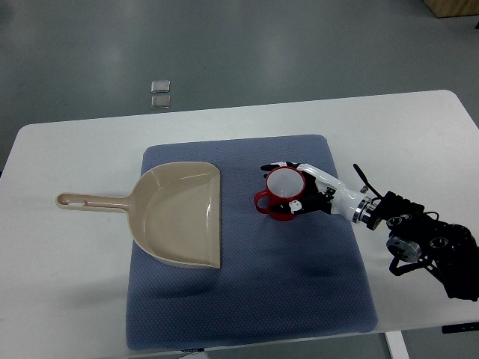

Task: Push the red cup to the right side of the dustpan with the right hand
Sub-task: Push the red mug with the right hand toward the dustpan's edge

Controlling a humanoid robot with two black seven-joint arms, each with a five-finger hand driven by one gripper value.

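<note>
A red cup [281,195] with a white inside stands upright on the blue mat [247,299], just right of the beige dustpan [179,213]. Its handle points left toward the dustpan's open edge. My right hand [299,187] comes in from the right and lies against the cup's right side, its fingers curved around the rim above and below. A small gap separates the cup from the dustpan. The left arm is out of view.
The mat lies on a white table [67,149]. The dustpan's handle [90,201] reaches left past the mat. Two small square objects [160,93] lie on the floor beyond the table's far edge.
</note>
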